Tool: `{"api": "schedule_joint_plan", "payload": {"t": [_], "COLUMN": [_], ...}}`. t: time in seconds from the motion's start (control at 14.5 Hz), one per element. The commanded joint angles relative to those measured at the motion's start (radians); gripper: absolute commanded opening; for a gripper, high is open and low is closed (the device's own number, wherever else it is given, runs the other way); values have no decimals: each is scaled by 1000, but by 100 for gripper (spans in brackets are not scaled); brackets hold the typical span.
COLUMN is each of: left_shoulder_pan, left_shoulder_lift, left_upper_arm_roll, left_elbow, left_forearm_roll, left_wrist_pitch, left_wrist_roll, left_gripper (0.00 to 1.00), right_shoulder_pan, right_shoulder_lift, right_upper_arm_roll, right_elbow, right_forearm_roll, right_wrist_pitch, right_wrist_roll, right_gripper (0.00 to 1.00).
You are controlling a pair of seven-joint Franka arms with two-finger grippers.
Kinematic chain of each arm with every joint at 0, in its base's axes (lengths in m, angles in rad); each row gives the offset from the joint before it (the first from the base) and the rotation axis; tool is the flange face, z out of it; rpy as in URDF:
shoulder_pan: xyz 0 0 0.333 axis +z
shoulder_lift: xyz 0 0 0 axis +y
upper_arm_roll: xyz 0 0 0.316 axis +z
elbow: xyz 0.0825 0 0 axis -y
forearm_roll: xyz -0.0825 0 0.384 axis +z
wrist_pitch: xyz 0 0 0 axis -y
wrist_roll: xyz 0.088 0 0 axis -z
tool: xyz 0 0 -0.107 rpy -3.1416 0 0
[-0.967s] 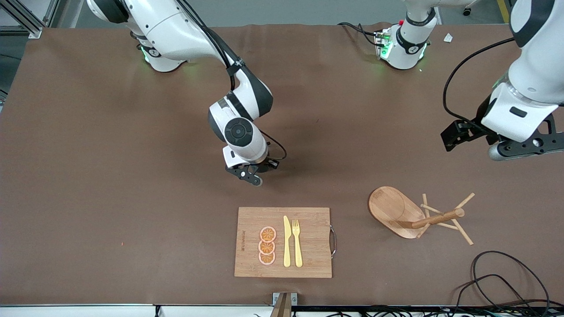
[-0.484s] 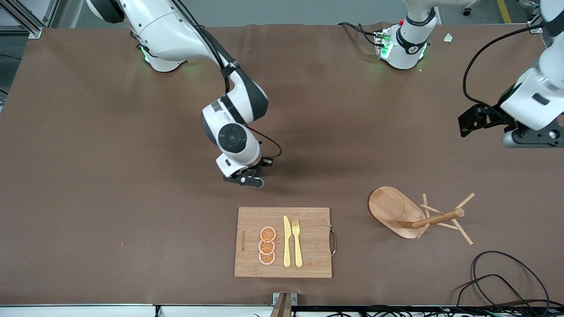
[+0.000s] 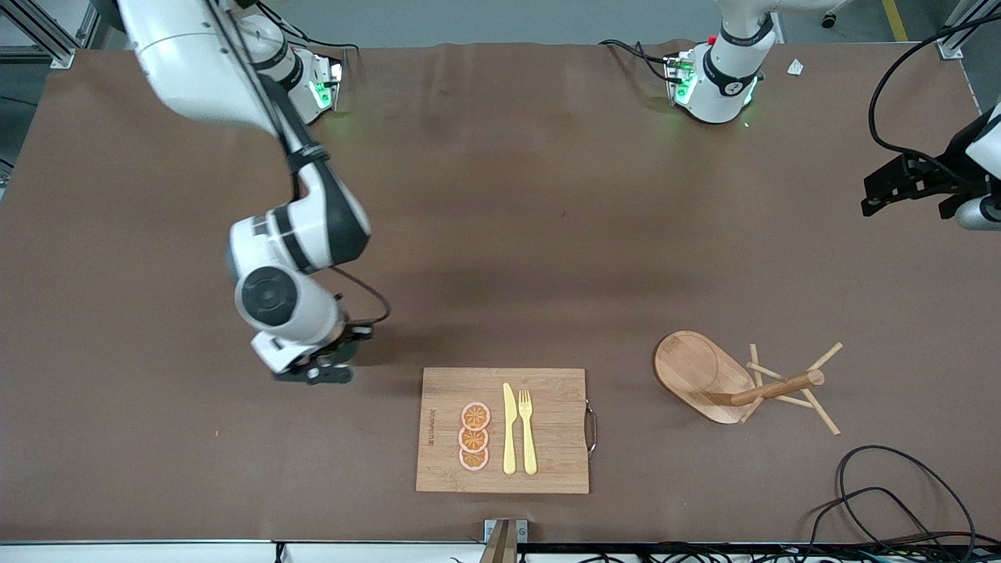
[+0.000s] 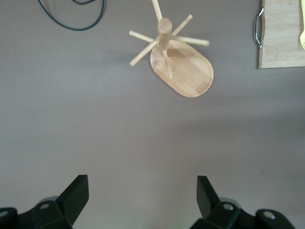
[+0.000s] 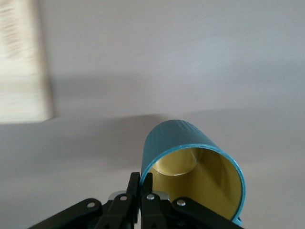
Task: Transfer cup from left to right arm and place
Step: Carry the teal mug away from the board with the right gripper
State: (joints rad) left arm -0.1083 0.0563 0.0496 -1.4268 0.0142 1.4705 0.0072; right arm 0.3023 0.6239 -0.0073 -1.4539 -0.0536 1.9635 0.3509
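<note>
The cup (image 5: pixel 193 164) is being carried by the right gripper (image 3: pixel 313 367), whose fingers (image 5: pixel 145 183) are pinched on its rim. Over the last second it is being swung from above the board (image 3: pixel 503 430) toward the right arm's end of the table, so the handover is judged done and placing is being approached. The left gripper (image 3: pixel 911 184) is being drawn back toward the table's edge, fingers (image 4: pixel 71 198) wide apart and empty. Being counted: one cup, one board, three orange slices (image 3: pixel 474 436), one knife (image 3: pixel 509 428), one fork (image 3: pixel 528 430), one mug tree (image 3: pixel 743 383).
</note>
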Motion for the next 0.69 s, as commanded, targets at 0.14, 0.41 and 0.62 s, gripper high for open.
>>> {"api": "schedule_joint_plan", "payload": {"t": [0.14, 0.41, 0.62], "left_shoulder_pan": [15, 59, 58], "left_shoulder_lift": [-84, -136, -128], "left_upper_arm_roll": [-57, -125, -126], "left_elbow": [-106, -182, -172], "left_forearm_roll": [4, 6, 12], "left_wrist_pitch": [13, 37, 40], "left_wrist_roll": [-12, -47, -62], "left_gripper": [100, 100, 100], "right_shoulder_pan": [-199, -288, -319], "right_shoulder_lift": [-23, -42, -50], "right_upper_arm_roll": [27, 33, 35], "right_elbow": [-34, -133, -243], "right_forearm_roll": [-48, -38, -37], "right_wrist_pitch": [11, 139, 267], "right_wrist_roll": [-173, -269, -308], "right_gripper": [1, 1, 1]}}
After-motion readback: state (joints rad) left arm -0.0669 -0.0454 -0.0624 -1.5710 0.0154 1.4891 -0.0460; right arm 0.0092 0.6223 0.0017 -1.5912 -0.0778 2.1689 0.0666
